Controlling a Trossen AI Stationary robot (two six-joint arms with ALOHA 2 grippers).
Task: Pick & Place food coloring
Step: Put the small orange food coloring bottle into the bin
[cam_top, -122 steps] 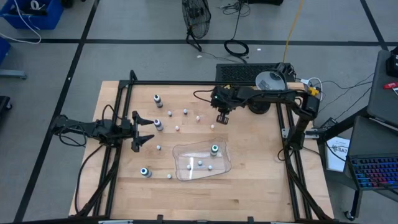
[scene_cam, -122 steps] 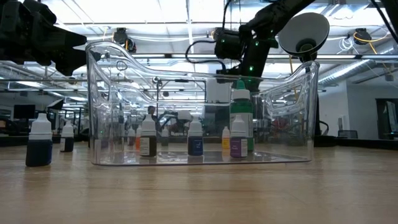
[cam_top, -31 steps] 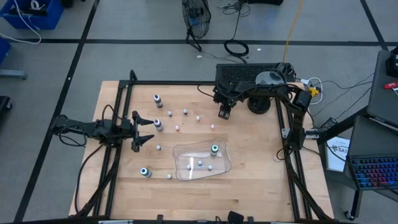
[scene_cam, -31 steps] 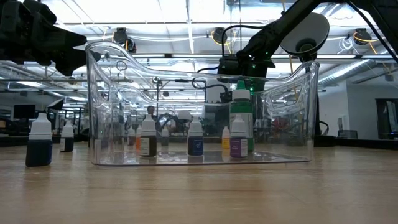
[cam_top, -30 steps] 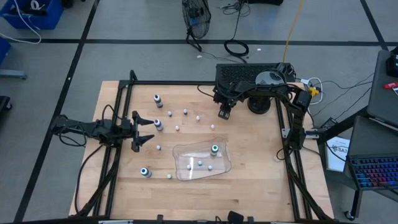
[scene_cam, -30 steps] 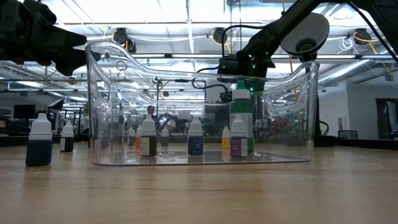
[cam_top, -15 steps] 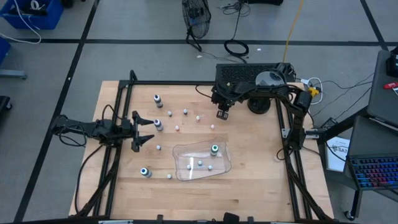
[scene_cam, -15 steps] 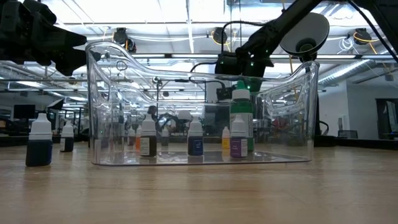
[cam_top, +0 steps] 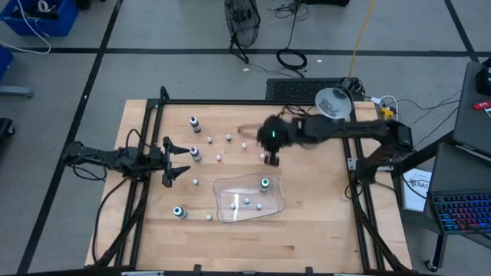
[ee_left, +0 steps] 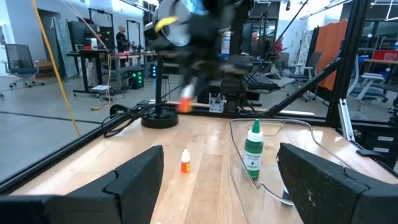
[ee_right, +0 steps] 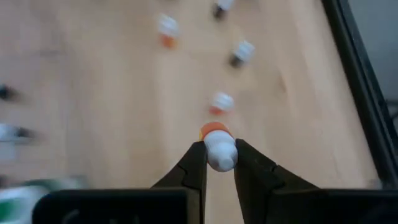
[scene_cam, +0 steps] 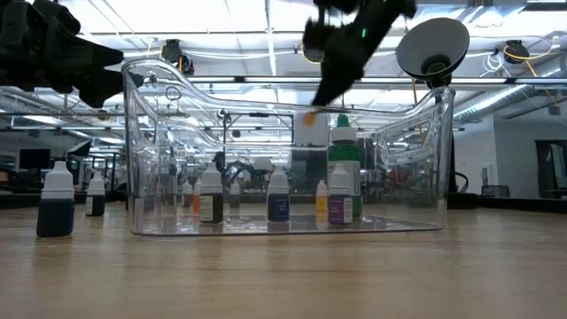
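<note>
My right gripper (ee_right: pixel 219 163) is shut on a tiny food coloring bottle (ee_right: pixel 217 144) with a white cap and orange body. It hangs high above the table just beyond the clear tray's (cam_top: pixel 249 211) far edge, blurred in the high view (cam_top: pixel 270 157) and the low view (scene_cam: pixel 323 93). A green bottle (cam_top: pixel 265 184) and small ones stand upright in the tray. Dark bottles (cam_top: pixel 195 123) (cam_top: pixel 179 211) and tiny ones (cam_top: pixel 229 138) stand on the wood. My left gripper (cam_top: pixel 173 162) waits open at the table's left, level, with nothing between its fingers. My right gripper pinches the tiny bottle's white cap (ee_right: pixel 219 154) between its two fingertips (ee_right: pixel 198 160). The fingers slant down from the table's right side. The orange body (ee_right: pixel 214 130) sticks out past the fingertips, and the bottle is lifted clear of the table.
A black frame (cam_top: pixel 230 102) runs round the tabletop. Another tiny orange bottle (ee_left: pixel 185 161) stands on the wood beyond the tray's far edge. A round lamp head (cam_top: pixel 333 100) sits at the far right. Bare wood lies right of the tray (cam_top: pixel 314 199).
My right gripper has risen well above the table and swung toward the near edge, toward the tray's far side, with the tiny orange bottle between its fingers. It shows blurred now.
</note>
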